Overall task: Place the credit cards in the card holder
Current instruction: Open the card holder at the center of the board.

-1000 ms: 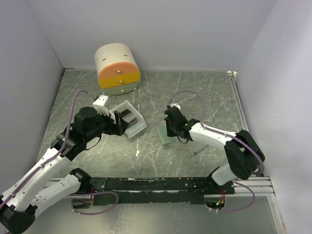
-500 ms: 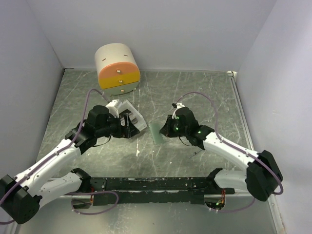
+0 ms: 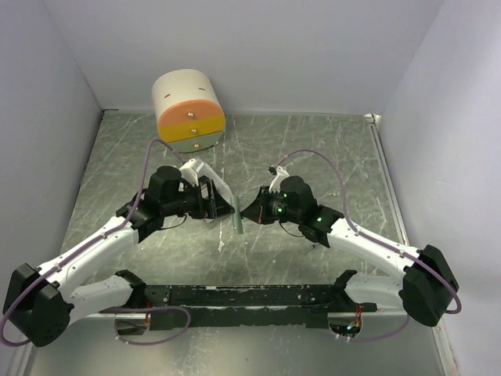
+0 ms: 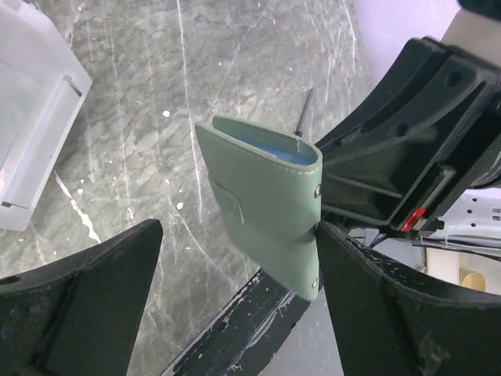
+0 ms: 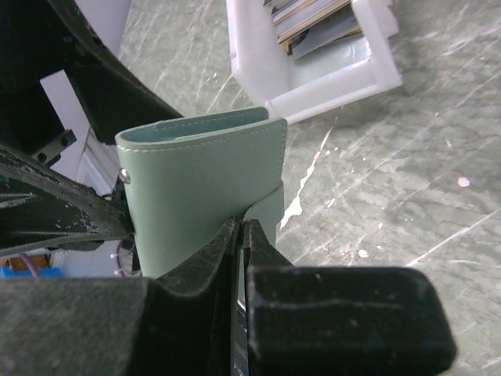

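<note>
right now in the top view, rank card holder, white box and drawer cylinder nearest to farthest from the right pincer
1. card holder, clamped in the right pincer, mid-table.
2. white box, just to its left and slightly farther back.
3. drawer cylinder, far back left by the wall.

Bright, even overhead light, soft shadows (wrist-view foregrounds slightly blurred).

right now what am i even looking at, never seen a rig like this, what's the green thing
These are two white robot arms, the left arm and the right arm, on a stone-look table. One picture looks down from above; the other two come from cameras on the wrists. The right end effector pinches a green card holder upright, slightly open. The left end effector is open, facing it. Nearby sit a white box of cards and a cream drum with drawers.
</note>
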Motion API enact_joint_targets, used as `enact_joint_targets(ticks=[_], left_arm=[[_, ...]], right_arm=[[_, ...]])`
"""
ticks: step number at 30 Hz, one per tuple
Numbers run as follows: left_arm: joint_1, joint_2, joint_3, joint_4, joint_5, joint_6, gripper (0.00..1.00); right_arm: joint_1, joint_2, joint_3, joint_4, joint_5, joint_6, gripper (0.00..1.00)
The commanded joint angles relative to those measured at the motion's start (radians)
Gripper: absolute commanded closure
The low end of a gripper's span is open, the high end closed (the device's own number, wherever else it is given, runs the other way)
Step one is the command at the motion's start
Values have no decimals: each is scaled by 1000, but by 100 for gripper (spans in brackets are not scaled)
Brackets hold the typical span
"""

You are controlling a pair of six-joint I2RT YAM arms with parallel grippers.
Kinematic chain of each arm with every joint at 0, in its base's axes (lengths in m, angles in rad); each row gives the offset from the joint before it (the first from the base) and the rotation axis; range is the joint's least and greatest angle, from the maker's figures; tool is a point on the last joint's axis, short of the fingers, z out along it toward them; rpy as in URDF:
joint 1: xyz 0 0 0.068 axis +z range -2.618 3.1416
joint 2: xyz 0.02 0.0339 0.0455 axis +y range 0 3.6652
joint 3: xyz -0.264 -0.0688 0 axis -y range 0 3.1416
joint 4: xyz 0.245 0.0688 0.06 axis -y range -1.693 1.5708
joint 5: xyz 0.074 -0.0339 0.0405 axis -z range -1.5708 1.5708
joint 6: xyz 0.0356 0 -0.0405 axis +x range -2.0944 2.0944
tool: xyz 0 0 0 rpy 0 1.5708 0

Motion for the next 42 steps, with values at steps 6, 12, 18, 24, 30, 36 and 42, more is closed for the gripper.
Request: enact_joint_targets(ticks=[6, 12, 18, 24, 30, 36, 42], left_arm=[[-7, 28, -21, 34, -9, -12, 12], [-7, -11, -11, 30, 31, -28, 5], [-8, -74, -50, 109, 66, -64, 0], [-8, -21, -43, 67, 26, -23, 7], [-8, 5, -45, 59, 13, -6, 38], [-8, -19, -43, 19, -9, 22, 92], [-7, -32, -71, 41, 33, 25, 93]], right_arm=[[64, -4, 10, 56, 10, 13, 100], [79, -13, 8, -5, 74, 8, 100], [82, -16, 3, 8, 79, 18, 100], [85, -25, 11, 27, 65, 32, 100], [85, -29, 18, 20, 70, 29, 100], [84, -37, 28, -83, 185, -6, 100], [81, -66, 11, -120, 245, -30, 100]])
